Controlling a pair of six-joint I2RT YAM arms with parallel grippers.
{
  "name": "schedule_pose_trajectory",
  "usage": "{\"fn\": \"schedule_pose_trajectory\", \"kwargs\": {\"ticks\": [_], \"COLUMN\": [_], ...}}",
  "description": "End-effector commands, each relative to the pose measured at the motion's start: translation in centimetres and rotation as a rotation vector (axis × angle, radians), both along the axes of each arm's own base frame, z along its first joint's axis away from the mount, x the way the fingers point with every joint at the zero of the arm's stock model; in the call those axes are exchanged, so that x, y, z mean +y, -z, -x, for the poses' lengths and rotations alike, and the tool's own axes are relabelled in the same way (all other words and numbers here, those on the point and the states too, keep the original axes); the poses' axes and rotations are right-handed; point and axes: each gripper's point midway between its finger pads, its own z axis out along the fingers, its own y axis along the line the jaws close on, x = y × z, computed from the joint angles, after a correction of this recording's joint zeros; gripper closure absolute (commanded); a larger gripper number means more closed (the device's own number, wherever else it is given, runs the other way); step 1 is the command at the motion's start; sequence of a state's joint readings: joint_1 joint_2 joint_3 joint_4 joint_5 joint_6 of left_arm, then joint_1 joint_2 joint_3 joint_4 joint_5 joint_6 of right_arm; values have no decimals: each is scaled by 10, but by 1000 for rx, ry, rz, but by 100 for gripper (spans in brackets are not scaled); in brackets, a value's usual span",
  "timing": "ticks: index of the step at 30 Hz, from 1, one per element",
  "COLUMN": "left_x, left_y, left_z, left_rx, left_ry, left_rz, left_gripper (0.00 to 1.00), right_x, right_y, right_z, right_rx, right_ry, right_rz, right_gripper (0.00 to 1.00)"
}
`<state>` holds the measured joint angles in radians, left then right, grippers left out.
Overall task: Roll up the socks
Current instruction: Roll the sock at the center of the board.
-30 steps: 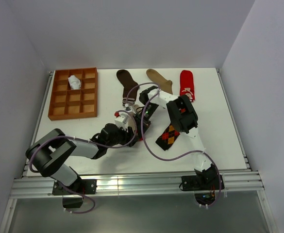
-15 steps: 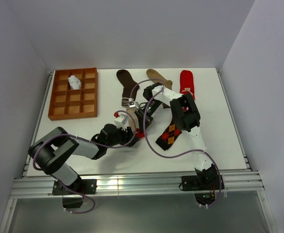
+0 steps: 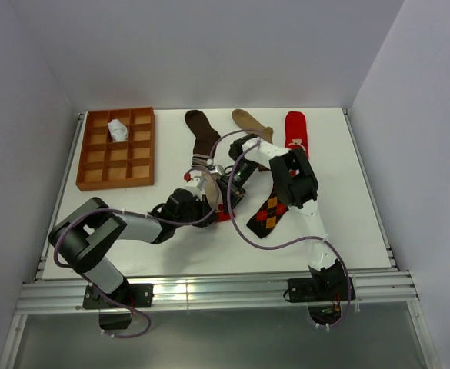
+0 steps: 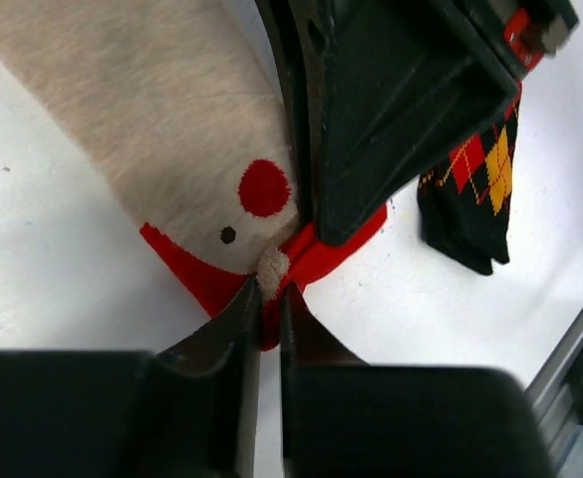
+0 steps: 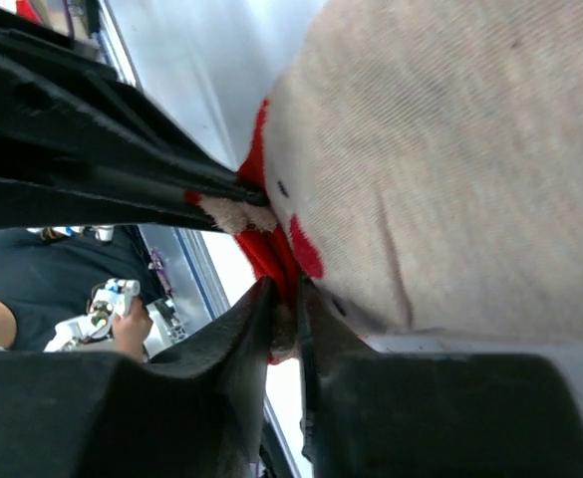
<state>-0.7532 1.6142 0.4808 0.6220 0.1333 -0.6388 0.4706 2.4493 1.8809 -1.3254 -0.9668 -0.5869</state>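
In the left wrist view the beige red-toed sock lies on the white table, and my left gripper is shut on its red toe edge. My right gripper is shut on the same red toe, with the beige sock stretching away from it. The two grippers meet tip to tip at mid-table. The black-orange argyle sock lies just right of them. Along the back lie the dark brown sock, the tan sock and the red sock.
An orange-brown gridded tray stands at the back left, with a rolled white sock in one of its top cells. Purple cables loop over the table near both arms. White walls close in on three sides.
My left gripper has barely moved, and its jaws have closed on the red toe. The right gripper has kept its grip.
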Motion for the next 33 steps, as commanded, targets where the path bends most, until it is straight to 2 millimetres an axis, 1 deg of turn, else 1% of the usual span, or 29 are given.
{"fn": "schedule_pose_trajectory", "kwargs": {"ticks": [1, 2, 4, 5, 6, 8, 9, 11, 12, 13, 14, 15, 16, 17, 18, 19, 20, 21, 22, 23, 24, 25, 26, 27, 28, 29, 30, 31, 33], "left_x": [-2, -5, 1, 0, 2, 9, 14, 19, 21, 24, 25, 23, 21, 24, 26, 25, 27, 28, 27, 26, 28, 27, 27, 29, 31, 32, 33, 33, 33], "left_y": [-4, -8, 2, 1, 3, 5, 9, 7, 8, 8, 8, 6, 4, 5, 6, 3, 4, 7, 4, 4, 7, 7, 7, 11, 12, 13, 15, 15, 15], "left_z": [-6, -8, -1, 0, 5, 6, 12, 11, 13, 15, 17, 20, 20, 25, 26, 24, 27, 29, 27, 32, 33, 38, 39, 40, 38, 41, 41, 41, 42], "left_rx": [68, 90, 168, 205, 237, 300, 349, 397, 419, 447, 466, 491, 512, 562, 587, 604, 630, 656, 671, 696, 723, 764, 776, 800, 808, 823, 834, 838, 861], "left_ry": [-43, -48, -58, -63, -60, -93, -92, -109, -114, -120, -125, -116, -110, -116, -124, -126, -122, -129, -137, -128, -134, -127, -120, -124, -132, -127, -129, -128, -121], "left_rz": [-20, -14, -54, -48, -53, -45, -56, -48, -58, -83, -85, -73, -52, -57, -56, -47, -59, -74, -69, -65, -61, -46, -37, -44, -44, -49, -49, -44, -31], "left_gripper": [90, 97, 100, 100, 100, 100, 100, 100, 100, 100, 100, 100, 100, 100, 100, 100, 100, 100, 100, 100, 100, 99, 100, 100, 100, 100, 100, 100, 100], "right_x": [-4, -2, -3, -6, -7, -9, -11, -17, -19, -22, -24, -28, -30, -34, -37, -39, -42, -43, -42, -45, -34, -37, -33, -29, -23, -20, -16, -11, -5], "right_y": [-15, -13, -21, -14, -26, -28, -41, -47, -61, -65, -64, -78, -81, -75, -87, -89, -78, -89, -87, -85, -82, -69, -80, -81, -75, -81, -82, -78, -79], "right_z": [-6, -14, -17, -23, -29, -39, -45, -58, -63, -66, -69, -71, -71, -70, -71, -70, -65, -62, -58, -50, -36, -29, -22, -15, -3, 2, 6, 16, 21], "right_rx": [-67, -119, -178, -227, -289, -382, -434, -517, -575, -608, -660, -726, -765, -814, -894, -944, -1001, -1103, -1156, -1249, -1295, -1348, -1426, -1459, -1483, -1512, -1520, -1518, -1552], "right_ry": [22, 27, 55, 74, 87, 108, 131, 163, 174, 182, 176, 179, 174, 155, 151, 136, 96, 75, 46, -5, -69, -96, -130, -149, -175, -191, -203, -228, -245], "right_rz": [27, 22, 33, 57, 52, 56, 48, 49, 34, 33, 29, 19, 16, 12, 19, 18, 18, 39, 43, 39, 19, 33, -5, -29, -60, -86, -97, -115, -137], "right_gripper": [76, 73, 65, 62, 55, 52, 48, 47, 47, 47, 47, 48, 48, 49, 49, 49, 49, 49, 49, 49, 49, 48, 46, 45, 44, 42, 42, 42, 43]}}
